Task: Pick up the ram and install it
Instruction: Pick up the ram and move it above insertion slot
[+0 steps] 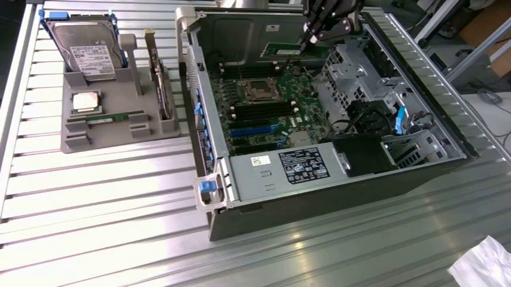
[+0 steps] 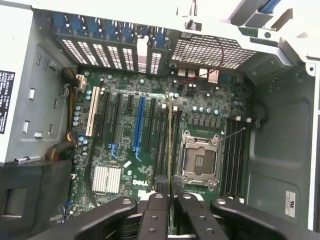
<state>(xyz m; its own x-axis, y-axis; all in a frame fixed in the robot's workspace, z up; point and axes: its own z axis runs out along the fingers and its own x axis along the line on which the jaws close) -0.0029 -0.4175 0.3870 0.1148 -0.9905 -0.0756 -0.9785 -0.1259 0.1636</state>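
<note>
arm (image 1: 335,7) is being cut off at the exterior view's upper edge | ram (image 2: 171,140) near end is being hidden between fingers of the hand (image 2: 168,186) | hard drive (image 1: 92,51) label print is being rendered too small to read | white object (image 1: 483,266) is being cropped at the corner

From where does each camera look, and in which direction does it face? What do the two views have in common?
Exterior view: off the arm, high beside the table, looking obliquely down at the open computer case and a grey parts tray; the hand shows above the motherboard.
Wrist view: on the wrist, looking down into the case past the hand's black fingers, which are shut on the ram.
Shared: the hand, the motherboard and its empty CPU socket.
</note>
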